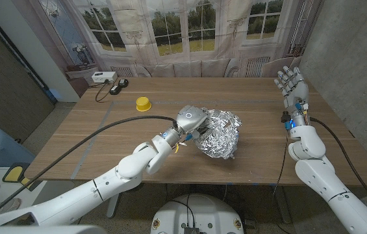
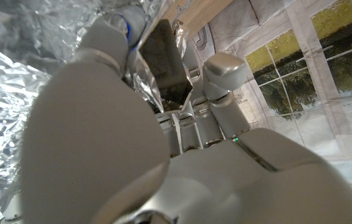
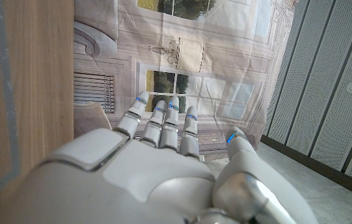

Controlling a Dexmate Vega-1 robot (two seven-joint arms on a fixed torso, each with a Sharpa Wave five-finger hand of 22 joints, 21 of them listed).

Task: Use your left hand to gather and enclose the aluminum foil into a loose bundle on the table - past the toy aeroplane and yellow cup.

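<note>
**Crinkled silver foil, left hand right up against it**

Silver aluminum foil (image 1: 220, 134) sits as a crumpled, puffy lump near the middle of the wooden table (image 1: 73, 136), maybe a touch toward 3 o'clock from dead centre. The left hand (image 1: 191, 121) is pressed against the lump's 9 o'clock side, its rounded back facing up at the head camera. From the left wrist view you can see the fingers (image 2: 225, 74) reaching into the wrinkled sheet (image 2: 14, 93), with foil wrapping past them on one side, so the hand is touching and partly cupping the foil. Whether it's really clamped on it I can't tell, the palm side is hidden from the head camera.

The yellow cup (image 1: 143, 103) sits at about 10 o'clock from the foil, well apart from it, out on bare wood. Further back at 10 o'clock, near the far table edge, there's a white box (image 1: 103, 77) with a dark small thing and a cable beside it.

The right hand (image 1: 292, 83) is off at 3 o'clock by the table's right edge, held upright, fingers (image 3: 163, 121) stretched out and spread a bit, holding nothing. Behind it is the printed window backdrop (image 1: 189, 29).
</note>
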